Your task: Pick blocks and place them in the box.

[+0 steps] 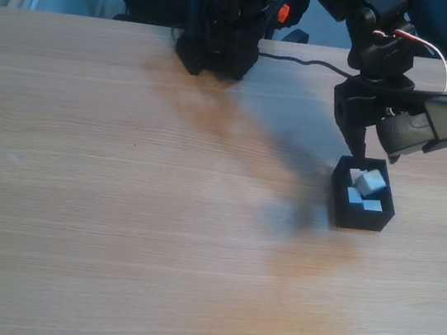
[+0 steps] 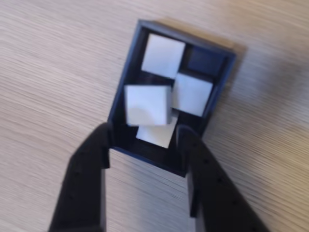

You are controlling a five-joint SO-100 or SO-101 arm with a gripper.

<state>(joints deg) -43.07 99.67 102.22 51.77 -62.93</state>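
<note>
Blocks [image 2: 163, 55] piled white inside black box [image 2: 124, 77] at upper centre of wrist view, end effector [image 2: 143, 134] spread apart just above near rim, wooden surface [image 1: 115, 227] beneath.

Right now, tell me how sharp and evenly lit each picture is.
Fixed view: soft overall with a bluish cast; a broad diffuse arm shadow falls across the table towards the box; warm blotches in the wood. Wrist view: motion-smeared, the blocks have fuzzy edges, the gripper jaws are dark, blurred, open shapes; wood grain streaky, lighting uneven.
</note>
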